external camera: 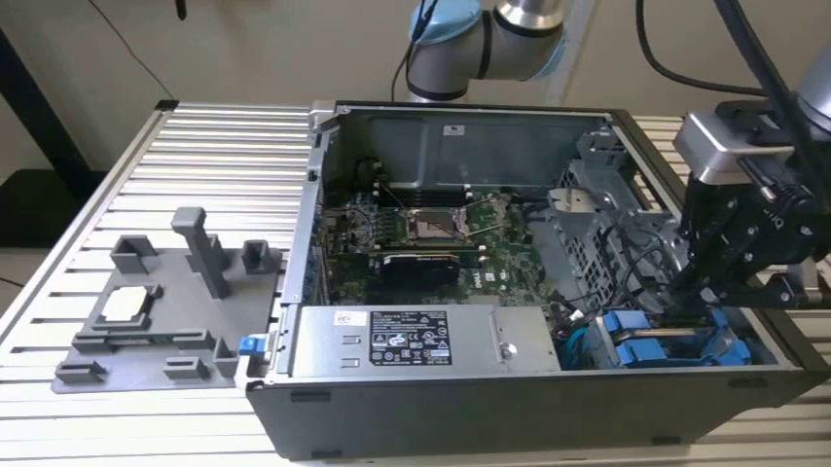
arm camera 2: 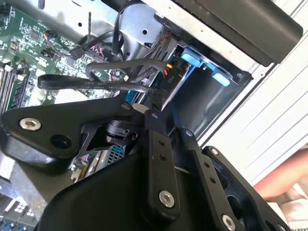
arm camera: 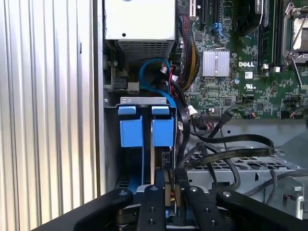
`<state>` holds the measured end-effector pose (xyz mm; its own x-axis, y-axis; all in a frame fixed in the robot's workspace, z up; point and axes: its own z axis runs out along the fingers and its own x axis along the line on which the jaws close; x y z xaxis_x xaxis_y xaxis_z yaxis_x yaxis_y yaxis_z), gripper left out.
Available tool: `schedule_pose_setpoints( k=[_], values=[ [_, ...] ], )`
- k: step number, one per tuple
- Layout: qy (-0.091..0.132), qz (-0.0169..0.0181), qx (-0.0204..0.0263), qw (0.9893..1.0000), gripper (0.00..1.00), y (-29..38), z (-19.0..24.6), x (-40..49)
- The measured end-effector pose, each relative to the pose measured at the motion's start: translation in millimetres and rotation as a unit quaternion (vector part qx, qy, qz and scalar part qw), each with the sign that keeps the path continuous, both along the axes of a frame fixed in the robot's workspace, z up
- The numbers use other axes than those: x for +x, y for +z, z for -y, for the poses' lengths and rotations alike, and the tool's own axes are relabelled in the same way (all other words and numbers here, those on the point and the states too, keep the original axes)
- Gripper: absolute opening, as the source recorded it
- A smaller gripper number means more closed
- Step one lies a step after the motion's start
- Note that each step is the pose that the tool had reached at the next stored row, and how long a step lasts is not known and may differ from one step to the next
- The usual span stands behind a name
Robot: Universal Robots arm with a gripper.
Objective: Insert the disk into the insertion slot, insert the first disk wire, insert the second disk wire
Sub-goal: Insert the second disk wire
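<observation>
Two blue-fronted drives stand side by side in the grey metal drive cage (arm camera: 144, 100) at the case's front corner on the exterior view's right. The disk (arm camera: 162, 129) is the one nearer the motherboard, seated in the insertion slot, and shows as a blue carrier (external camera: 628, 322) in the exterior view. My gripper (arm camera: 171, 186) is at the disk's rear end, its black fingers (arm camera: 154, 211) close together on a black disk wire connector (arm camera 2: 168, 76) with red and yellow leads. In the exterior view the gripper (external camera: 691, 292) reaches down into the cage.
The labelled power-supply box (external camera: 415, 341) lies along the case front beside the cage. Looped black cables (arm camera: 231, 144) and a blue cable (arm camera: 154, 72) crowd the space by the motherboard (external camera: 429, 229). A grey fixture plate (external camera: 169, 311) rests on the ribbed table (external camera: 195, 146).
</observation>
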<state>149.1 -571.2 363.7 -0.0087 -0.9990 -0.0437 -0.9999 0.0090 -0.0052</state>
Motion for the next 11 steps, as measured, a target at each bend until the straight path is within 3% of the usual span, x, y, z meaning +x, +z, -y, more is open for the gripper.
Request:
schedule_pose_setpoints(
  k=[5, 11],
  values=[
    [0.000, 0.0000, 0.0000, 1.0000, 0.24, 15.2, 0.0, 0.0],
    [-0.001, 0.0000, 0.0006, 1.0000, 0.24, 16.8, -0.1, 0.0]
  ],
)
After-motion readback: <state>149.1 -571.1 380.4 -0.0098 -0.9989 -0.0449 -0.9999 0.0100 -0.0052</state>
